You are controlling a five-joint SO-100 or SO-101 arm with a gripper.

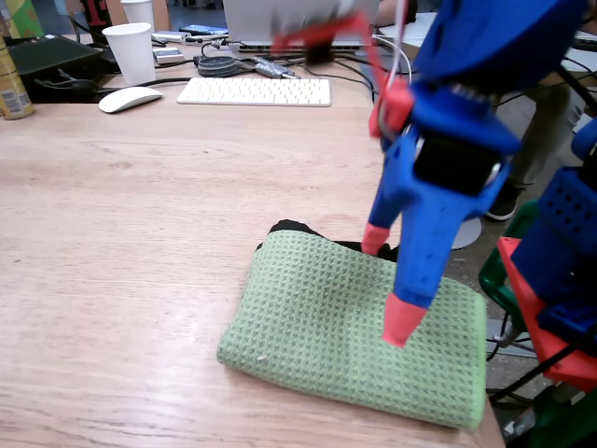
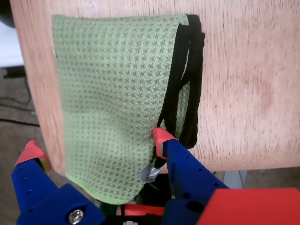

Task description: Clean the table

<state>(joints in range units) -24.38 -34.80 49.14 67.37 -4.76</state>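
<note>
The blue, red-tipped tool (image 1: 390, 287) hangs spread wide over the folded green cloth (image 1: 345, 327), gripping nothing. The cloth lies at the near edge of the wood-grain worktop (image 1: 140, 233). Both views show its black edging (image 2: 187, 89); only the fixed view shows the keyboard (image 1: 254, 91), mouse (image 1: 131, 98) and cup (image 1: 131, 52) behind.
</note>
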